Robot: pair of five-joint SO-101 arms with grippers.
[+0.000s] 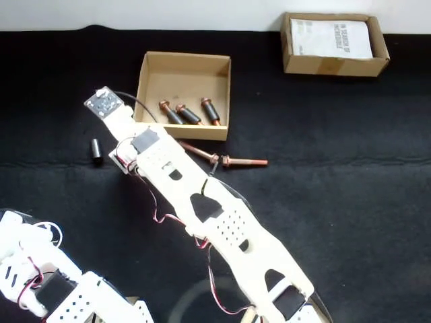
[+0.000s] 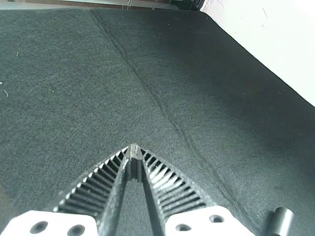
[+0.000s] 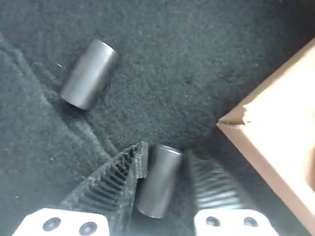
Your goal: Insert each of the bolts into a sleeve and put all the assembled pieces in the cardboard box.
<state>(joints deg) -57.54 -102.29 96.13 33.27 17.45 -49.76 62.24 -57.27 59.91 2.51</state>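
Observation:
An open cardboard box (image 1: 151, 74) holds three bolts fitted in sleeves (image 1: 188, 114). Two bare copper bolts (image 1: 246, 161) lie on the black cloth just in front of it. My right arm (image 1: 161, 161) stretches diagonally to the box's front left corner. My right gripper (image 3: 168, 155) stands open low over the cloth, with a dark sleeve (image 3: 158, 182) between its fingers, one finger touching it. A second sleeve (image 3: 89, 73) (image 1: 96, 149) lies loose a little farther out. My left gripper (image 2: 133, 148) is shut on nothing, over bare cloth near the table's front left.
The box's corner (image 3: 236, 120) sits close beside my right gripper. A second cardboard box (image 1: 296, 60) with a printed sheet stands at the back right. A small dark cylinder (image 2: 279, 219) shows by my left gripper. My left arm (image 1: 40, 276) occupies the front left.

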